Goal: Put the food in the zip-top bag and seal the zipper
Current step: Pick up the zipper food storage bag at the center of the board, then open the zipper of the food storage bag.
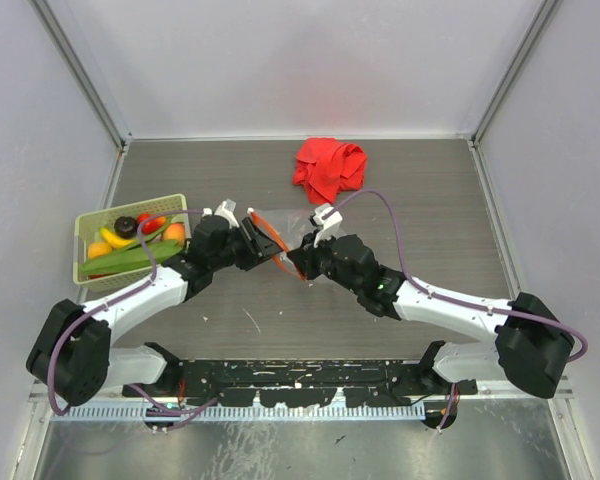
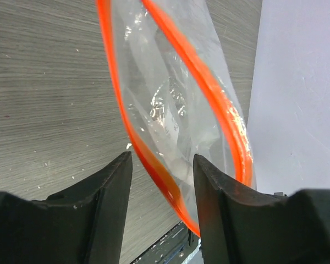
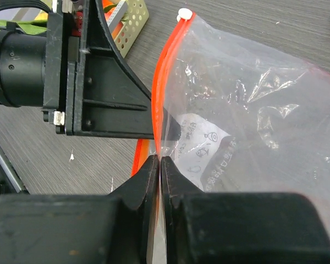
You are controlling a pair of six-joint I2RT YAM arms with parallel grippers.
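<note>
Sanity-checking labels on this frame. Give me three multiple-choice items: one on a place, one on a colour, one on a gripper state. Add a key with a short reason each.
1. Where is the food?
A) in the zip-top bag
B) on the red cloth
C) in the green basket

2. What colour is the zipper?
A) red-orange
B) blue
C) white

3. What is the right gripper doing?
A) hanging wide open
B) pinched shut on the zip-top bag
C) gripping the red cloth

Key:
1 C: the toys lie in the green basket beside the left arm, and none show in the bag.
2 A: the strip along the bag's mouth is red-orange in both wrist views.
3 B: the right wrist view shows its fingers closed together on the clear film.
</note>
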